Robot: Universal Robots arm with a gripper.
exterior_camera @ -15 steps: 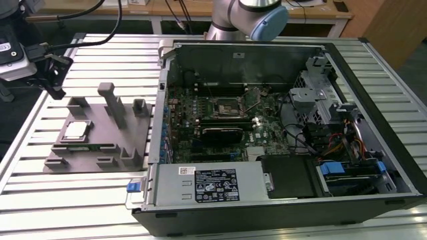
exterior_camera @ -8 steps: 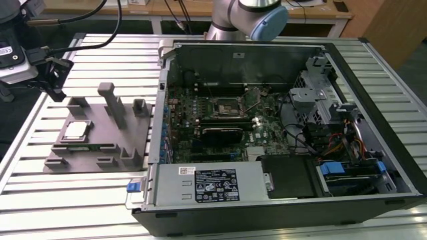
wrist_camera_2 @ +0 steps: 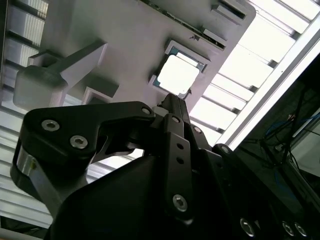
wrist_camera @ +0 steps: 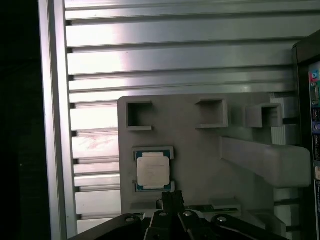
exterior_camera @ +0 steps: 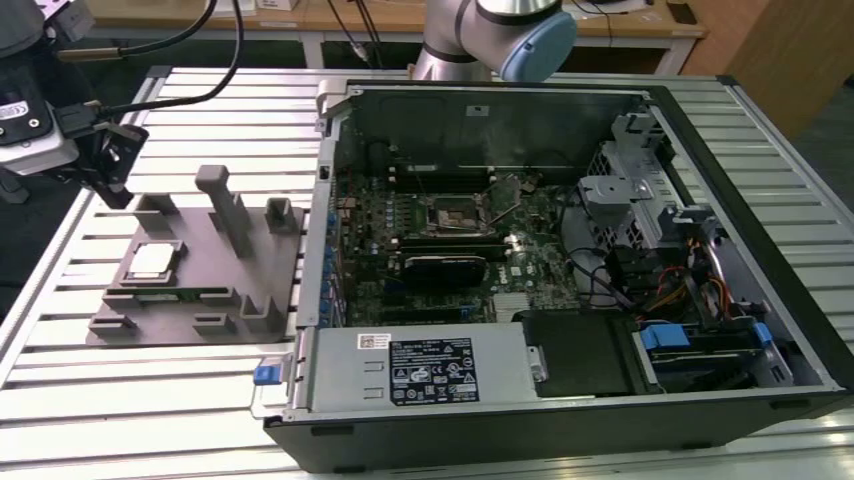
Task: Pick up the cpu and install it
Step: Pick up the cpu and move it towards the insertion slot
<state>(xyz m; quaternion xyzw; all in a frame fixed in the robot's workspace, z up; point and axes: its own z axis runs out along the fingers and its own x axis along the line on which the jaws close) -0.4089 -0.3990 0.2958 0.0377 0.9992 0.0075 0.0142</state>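
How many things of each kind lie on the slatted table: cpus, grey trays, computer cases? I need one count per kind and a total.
cpu: 1
grey tray: 1
open computer case: 1
Total: 3

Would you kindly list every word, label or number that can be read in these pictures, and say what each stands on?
No text here can be read with certainty.
black label on the power supply housing: print too small to read.
white sticker beside it: too small to read.
cpu lid: faint marks, blurred.
coloured label on the computer case: blurred.
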